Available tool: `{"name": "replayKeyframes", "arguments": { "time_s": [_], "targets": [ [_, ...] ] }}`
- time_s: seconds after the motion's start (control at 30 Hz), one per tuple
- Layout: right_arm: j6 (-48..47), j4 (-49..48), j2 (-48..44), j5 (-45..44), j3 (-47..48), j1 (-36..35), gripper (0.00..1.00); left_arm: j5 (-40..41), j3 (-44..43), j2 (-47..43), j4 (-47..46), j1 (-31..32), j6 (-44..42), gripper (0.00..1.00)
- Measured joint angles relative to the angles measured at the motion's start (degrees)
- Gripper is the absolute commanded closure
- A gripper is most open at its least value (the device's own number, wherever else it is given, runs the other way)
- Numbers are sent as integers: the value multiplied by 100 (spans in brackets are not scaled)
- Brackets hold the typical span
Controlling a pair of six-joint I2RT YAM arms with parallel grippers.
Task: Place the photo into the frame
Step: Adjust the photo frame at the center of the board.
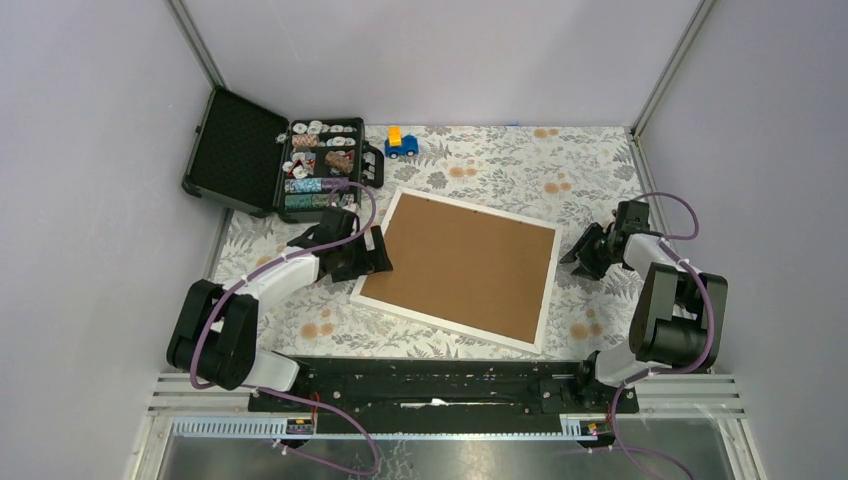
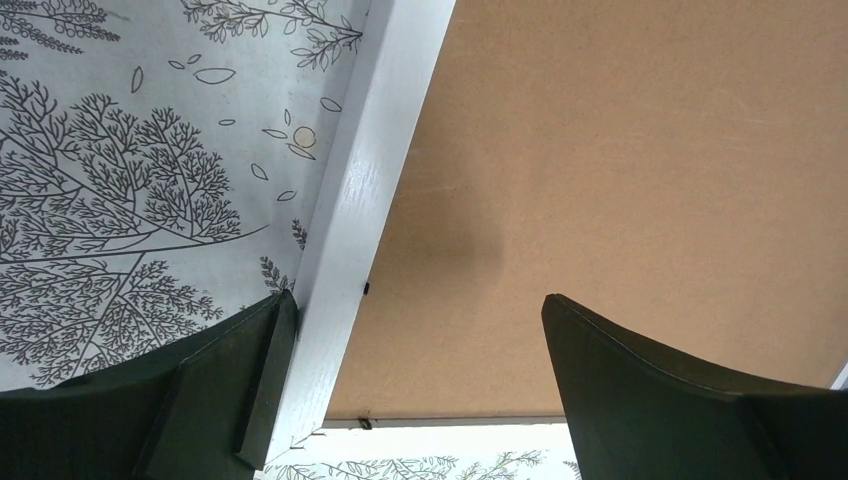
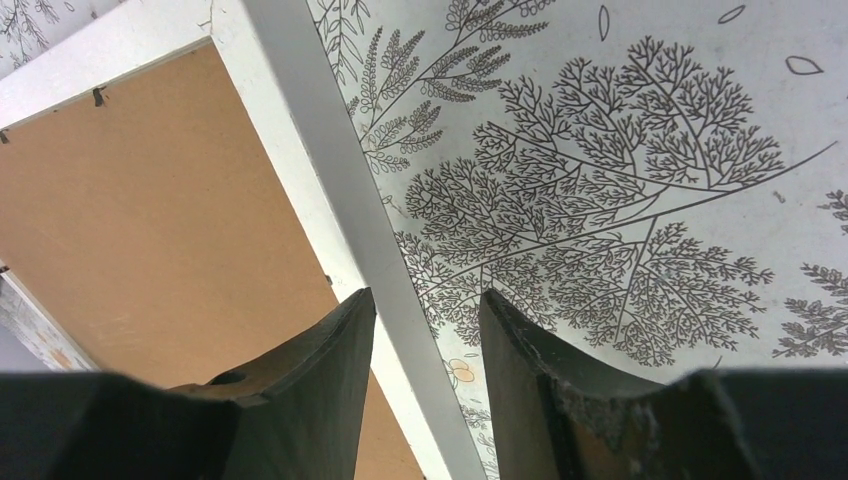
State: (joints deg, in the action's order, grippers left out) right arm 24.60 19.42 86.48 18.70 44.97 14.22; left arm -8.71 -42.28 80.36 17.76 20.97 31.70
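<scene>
The frame (image 1: 458, 266) lies face down in the middle of the table, its brown back up inside thin white moulding (image 2: 350, 225). My left gripper (image 1: 376, 254) is open at the frame's left edge near the near-left corner. In the left wrist view its jaws (image 2: 418, 297) stand wide, one finger (image 2: 250, 380) against the outer side of the moulding and the other over the brown back. My right gripper (image 1: 582, 258) hovers just off the frame's right edge. Its jaws (image 3: 425, 292) are narrowed but apart, and the white moulding (image 3: 290, 130) shows through the gap. The photo is hidden.
A black case (image 1: 235, 150) stands open at the back left, its tray (image 1: 320, 165) full of small pieces. A blue and yellow toy car (image 1: 402, 143) sits behind the frame. A flower-patterned cloth (image 1: 500, 160) covers the table. Grey walls close in both sides.
</scene>
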Motion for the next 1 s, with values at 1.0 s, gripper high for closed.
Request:
{"name": "replayKeyframes", "arguments": {
  "time_s": [1.0],
  "targets": [
    [-87,-4,308,-560,328,-496,56,-201,4,42,-203,-7,7,1]
  ]
}}
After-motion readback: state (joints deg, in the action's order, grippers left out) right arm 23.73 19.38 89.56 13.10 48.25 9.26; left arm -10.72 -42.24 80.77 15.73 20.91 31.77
